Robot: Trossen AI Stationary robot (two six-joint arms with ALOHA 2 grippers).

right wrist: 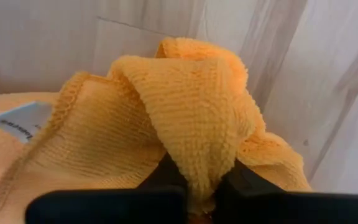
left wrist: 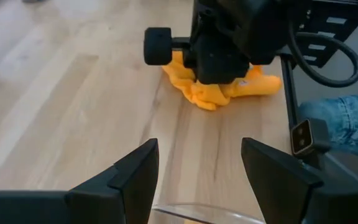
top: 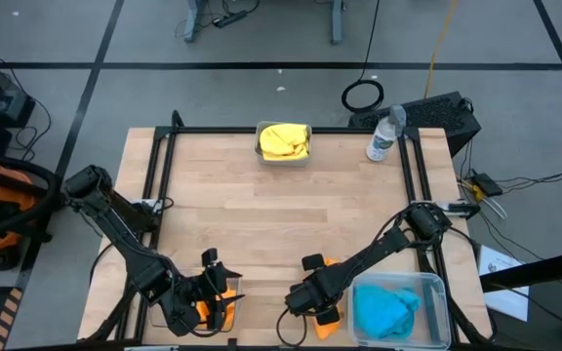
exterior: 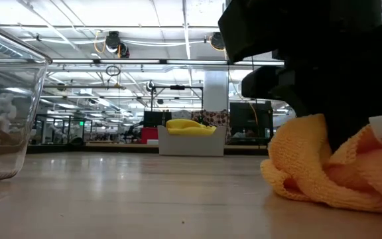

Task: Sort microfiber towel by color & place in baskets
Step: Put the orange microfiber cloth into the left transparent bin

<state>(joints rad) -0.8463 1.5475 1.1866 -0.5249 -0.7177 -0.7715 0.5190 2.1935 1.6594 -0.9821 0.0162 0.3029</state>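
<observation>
Orange towel [top: 326, 292] lies crumpled on the wooden table [top: 281, 210] near its front edge, just beside the clear basket [top: 435, 288] that holds blue cloth [top: 383, 310]. The right gripper [top: 310, 297] is bent low from the right arm's elbow, and its dark fingers [right wrist: 166, 180] are clamped on a raised fold of that towel [right wrist: 191, 124]. The weave is ribbed and looped, with a stitched hem; a small white tag [right wrist: 17, 121] carries print too small to read. The left gripper [top: 213, 288] reaches forward over another clear basket [top: 164, 312] at the front left, which holds orange cloth [top: 211, 310]; its fingers [left wrist: 135, 174] stand apart, holding nothing. Yellow cloth [top: 283, 139] fills the small greyish basket [top: 283, 158] at the table's far edge, with a clear bottle [top: 384, 136] near it.
</observation>
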